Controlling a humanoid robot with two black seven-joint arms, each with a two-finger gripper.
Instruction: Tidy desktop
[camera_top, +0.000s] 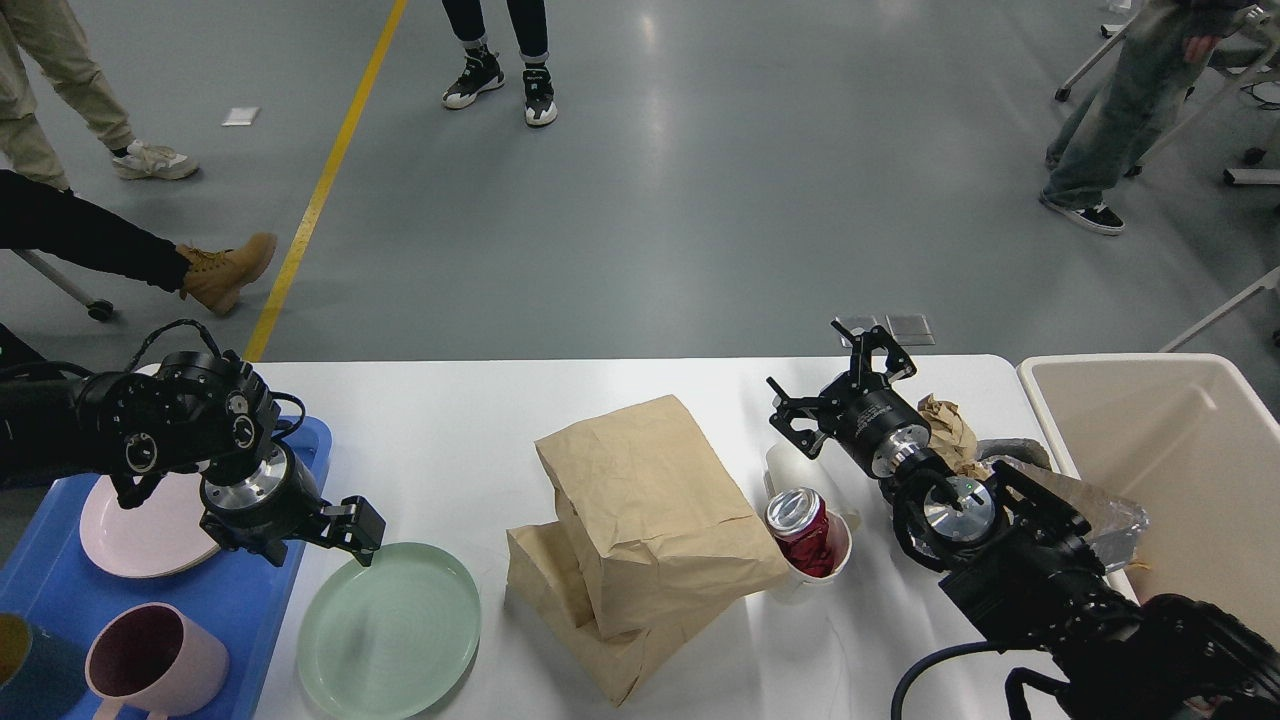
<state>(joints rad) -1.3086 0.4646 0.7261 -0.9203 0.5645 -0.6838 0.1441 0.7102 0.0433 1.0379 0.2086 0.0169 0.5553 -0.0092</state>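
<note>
Pale green and glossy, the round plate (389, 630) lies flat on the desktop (450, 440), its far rim below the open left gripper (352, 535); those fingers do not pinch it. Stiff, slick and breakable, it looks best gripped by the rim. Just left sits the blue tray (240, 600) with a pink plate (140, 525). Crumpled, light brown paper bags (640, 530) and a dented red can (800, 525) in a white cup lie nearer the right gripper (845, 385), spread wide and empty.
</note>
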